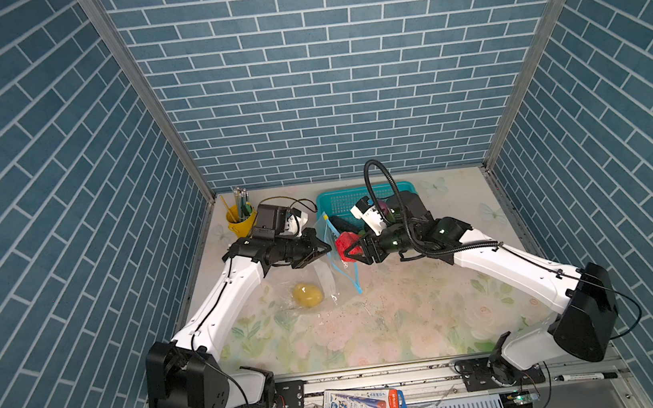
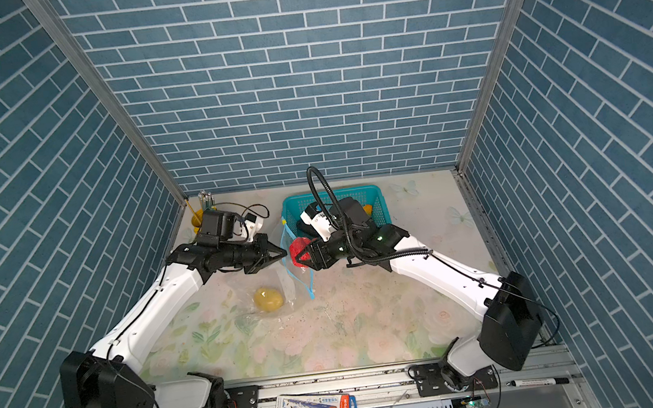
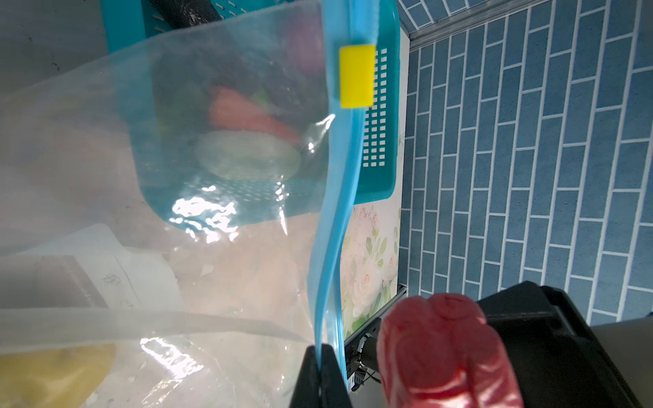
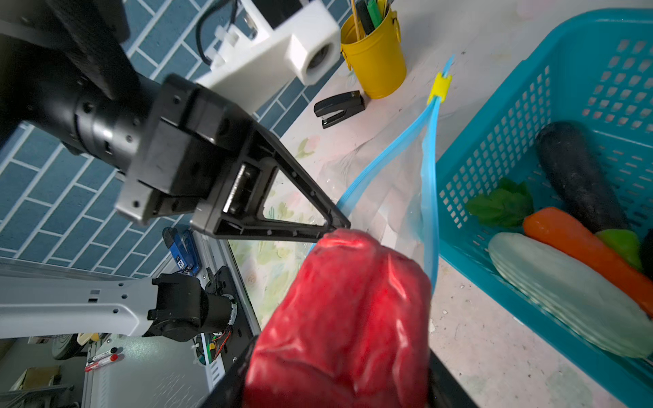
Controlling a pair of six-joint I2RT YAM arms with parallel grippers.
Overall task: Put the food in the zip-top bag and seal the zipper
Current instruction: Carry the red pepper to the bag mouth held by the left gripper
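- Beyond the left gripper (image 1: 329,250), toward the back wall, a yellow pen cup (image 1: 240,223) stands, with a black stapler (image 4: 339,107) beside it
- The left gripper is clamped tight on one lip of the light-blue zipper (image 3: 332,229), and the strip runs up out of its closed fingers (image 3: 330,374)
- The zip-top bag (image 3: 212,247) sags from that pinch down to the table, and the yellow potato (image 1: 307,294) lies inside it, on the base side of the left gripper
- The yellow slider tab (image 4: 440,87) sits at the far end of the zipper, and the two lips spread apart from there
- The right gripper (image 1: 346,249) faces the left one, jaws about half spread and gripping the red pepper (image 4: 339,318), which is just beside the left gripper's tip at the bag's open mouth
- Behind the right gripper is the teal basket (image 4: 530,141), holding the eggplant (image 4: 579,180), carrot (image 4: 579,243), white radish (image 4: 565,293) and a leafy green piece (image 4: 501,206)
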